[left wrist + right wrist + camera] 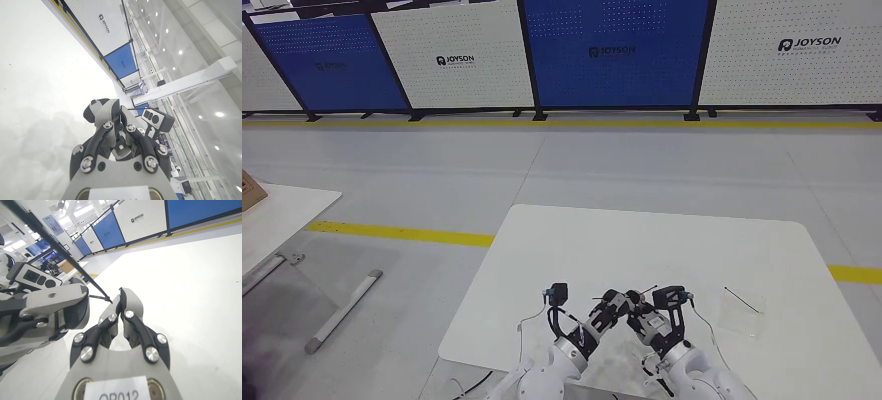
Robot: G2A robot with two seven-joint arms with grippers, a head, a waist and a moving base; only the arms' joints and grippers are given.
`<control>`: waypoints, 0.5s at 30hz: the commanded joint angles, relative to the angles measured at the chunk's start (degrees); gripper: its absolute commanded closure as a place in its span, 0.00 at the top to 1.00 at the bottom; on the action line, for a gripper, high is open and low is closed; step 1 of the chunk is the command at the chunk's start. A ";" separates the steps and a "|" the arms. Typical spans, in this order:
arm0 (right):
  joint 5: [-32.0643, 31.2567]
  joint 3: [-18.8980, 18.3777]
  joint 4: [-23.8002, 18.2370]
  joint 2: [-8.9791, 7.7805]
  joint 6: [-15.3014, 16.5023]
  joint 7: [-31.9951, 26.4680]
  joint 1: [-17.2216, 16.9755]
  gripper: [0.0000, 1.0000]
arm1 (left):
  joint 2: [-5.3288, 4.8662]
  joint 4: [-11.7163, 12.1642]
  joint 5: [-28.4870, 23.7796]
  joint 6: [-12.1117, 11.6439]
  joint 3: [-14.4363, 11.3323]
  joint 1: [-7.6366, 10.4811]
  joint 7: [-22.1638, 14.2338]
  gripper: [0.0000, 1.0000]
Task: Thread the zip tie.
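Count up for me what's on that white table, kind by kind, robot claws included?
Black zip ties: 2. One zip tie is pinched in the left gripper, its head right beside the right gripper; a second lies at the clear tray.
Grippers: 2
Clear trays: 1
Total: 5

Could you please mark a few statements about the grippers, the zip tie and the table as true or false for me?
1. The zip tie is white. False: it is black.
2. The left gripper is shut on the zip tie. True.
3. The right gripper is wide open. False: its fingers are closed together.
4. A clear tray lies on the white table. True.
5. The two grippers are close together. True.
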State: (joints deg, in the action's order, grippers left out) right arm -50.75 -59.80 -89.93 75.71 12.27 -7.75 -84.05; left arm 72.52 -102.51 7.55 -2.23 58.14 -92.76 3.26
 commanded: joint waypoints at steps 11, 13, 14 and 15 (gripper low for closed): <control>0.24 -0.46 -0.61 -0.17 -0.10 -0.26 -0.20 0.38 | -0.01 -0.29 0.52 0.44 -0.26 0.00 -0.23 0.00; 0.23 -0.43 -0.69 -0.16 -0.21 -0.19 -0.18 0.35 | -0.01 -0.30 0.61 0.50 -0.28 -0.01 -0.27 0.00; 0.22 -0.42 -0.73 -0.16 -0.27 -0.16 -0.18 0.34 | -0.02 -0.30 0.68 0.52 -0.30 -0.03 -0.30 0.00; 0.17 -0.40 -0.82 -0.16 -0.36 -0.12 -0.17 0.33 | -0.03 -0.30 0.79 0.56 -0.34 -0.07 -0.32 0.00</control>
State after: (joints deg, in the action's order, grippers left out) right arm -50.53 -60.22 -90.68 75.55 11.98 -7.91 -84.22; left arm 72.50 -102.81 8.24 -1.71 57.83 -92.80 2.96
